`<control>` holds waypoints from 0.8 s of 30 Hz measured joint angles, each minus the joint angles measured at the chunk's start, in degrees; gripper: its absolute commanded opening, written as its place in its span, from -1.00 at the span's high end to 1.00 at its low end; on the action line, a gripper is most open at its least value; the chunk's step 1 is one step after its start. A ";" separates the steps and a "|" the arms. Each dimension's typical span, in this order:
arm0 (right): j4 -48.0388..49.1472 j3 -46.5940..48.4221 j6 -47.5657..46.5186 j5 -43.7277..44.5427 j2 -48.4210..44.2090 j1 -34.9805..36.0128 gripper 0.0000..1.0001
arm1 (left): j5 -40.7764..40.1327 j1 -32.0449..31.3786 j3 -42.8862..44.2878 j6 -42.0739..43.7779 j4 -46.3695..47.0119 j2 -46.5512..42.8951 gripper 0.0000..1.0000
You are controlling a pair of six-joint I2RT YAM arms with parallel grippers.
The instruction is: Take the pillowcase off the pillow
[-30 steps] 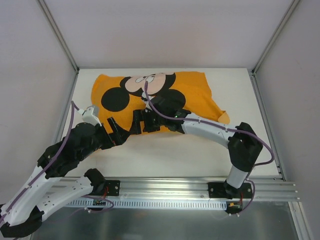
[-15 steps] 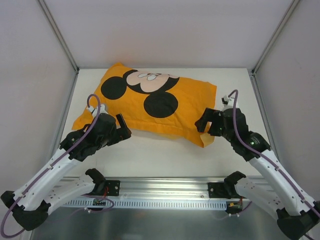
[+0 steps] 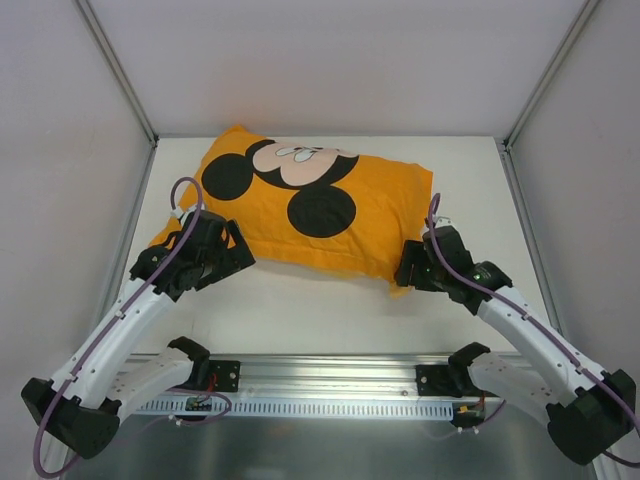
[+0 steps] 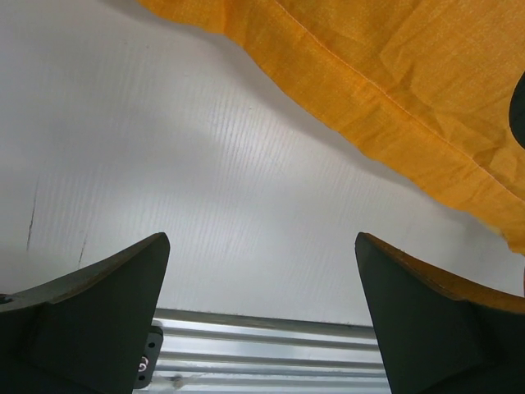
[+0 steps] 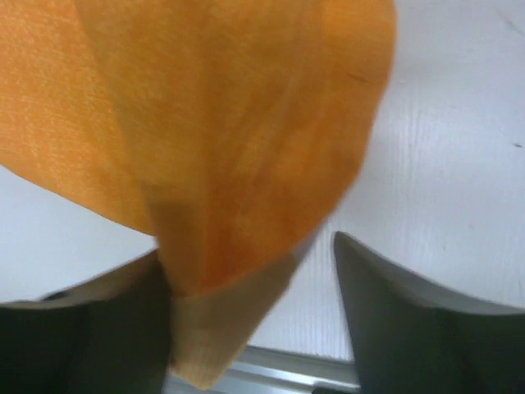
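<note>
While it lies plump across the far middle of the white table point(image 3: 320, 310), mouse print upward, the pillowcase point(image 3: 380, 215) shows a coarse orange weave with a stitched hem. Its near-left corner sits just beside the left gripper point(image 3: 236, 252), whose fingers stand wide apart around nothing. At the near-right corner, a pointed fold hangs between the spread fingers of the right gripper point(image 3: 408, 267), draped over one and not pinched.
</note>
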 measured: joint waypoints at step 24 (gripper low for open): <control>2.40 -2.21 3.85 -18.73 -8.57 -62.36 0.99 | 13.66 0.70 0.24 8.57 10.75 20.76 -0.97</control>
